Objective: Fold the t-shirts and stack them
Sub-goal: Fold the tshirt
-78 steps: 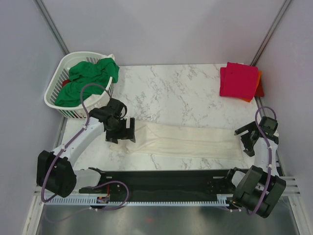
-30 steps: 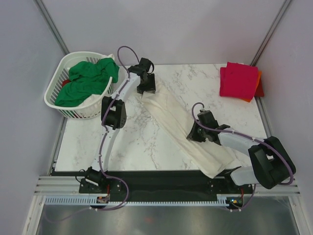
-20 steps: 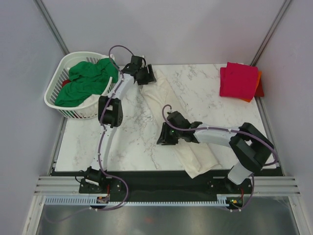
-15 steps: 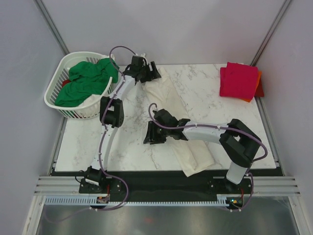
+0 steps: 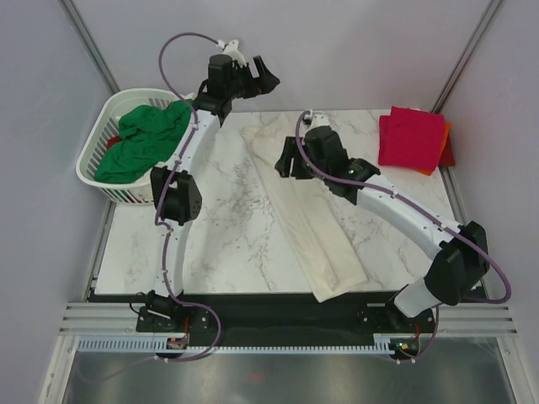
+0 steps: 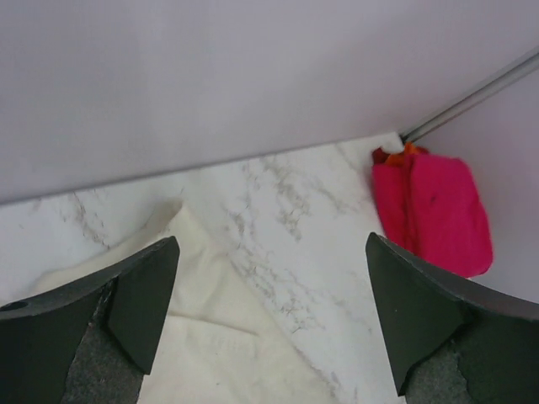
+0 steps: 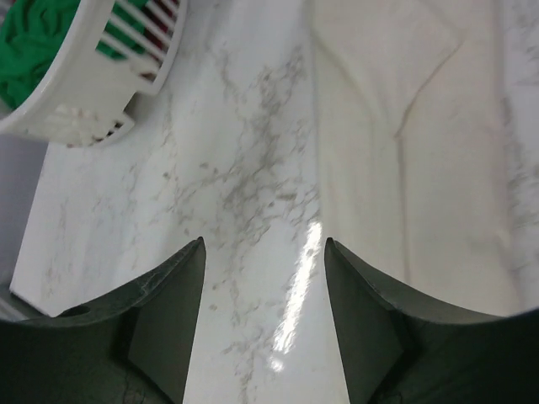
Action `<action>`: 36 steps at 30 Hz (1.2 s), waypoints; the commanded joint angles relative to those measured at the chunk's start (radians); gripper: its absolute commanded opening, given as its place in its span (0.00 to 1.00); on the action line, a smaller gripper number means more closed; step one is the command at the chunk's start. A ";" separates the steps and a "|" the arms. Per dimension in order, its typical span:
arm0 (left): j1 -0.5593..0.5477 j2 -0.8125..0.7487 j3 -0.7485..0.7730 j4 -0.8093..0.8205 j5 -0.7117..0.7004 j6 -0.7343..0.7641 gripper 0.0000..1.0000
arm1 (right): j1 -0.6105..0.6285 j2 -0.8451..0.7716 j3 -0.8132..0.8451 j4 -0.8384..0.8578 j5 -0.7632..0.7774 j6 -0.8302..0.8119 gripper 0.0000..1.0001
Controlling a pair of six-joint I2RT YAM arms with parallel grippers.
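Observation:
The cream-white t-shirt (image 5: 307,215) lies folded into a long strip, running diagonally from the table's back middle to its front edge. It also shows in the left wrist view (image 6: 194,311) and the right wrist view (image 7: 396,143). A crimson-pink t-shirt (image 5: 410,138) lies folded on an orange one (image 5: 442,139) at the back right, seen too in the left wrist view (image 6: 438,210). A green t-shirt (image 5: 147,139) fills the basket. My left gripper (image 5: 263,77) is open and empty, raised above the table's back edge. My right gripper (image 5: 285,160) is open and empty above the strip's far end.
A white slotted laundry basket (image 5: 97,181) stands at the back left; its rim shows in the right wrist view (image 7: 93,101). Grey walls close in the marble table (image 5: 210,244) on three sides. A black strip runs along the front edge.
The strip swung from lying across the front to a diagonal. Both grippers let go of it. The left arm rose toward the back wall; the right swept left, then back to the strip's far end.

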 commanded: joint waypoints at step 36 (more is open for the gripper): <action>-0.169 -1.501 -1.502 -0.253 -0.144 0.045 0.87 | -0.371 1.238 1.127 0.130 -0.193 -0.260 0.73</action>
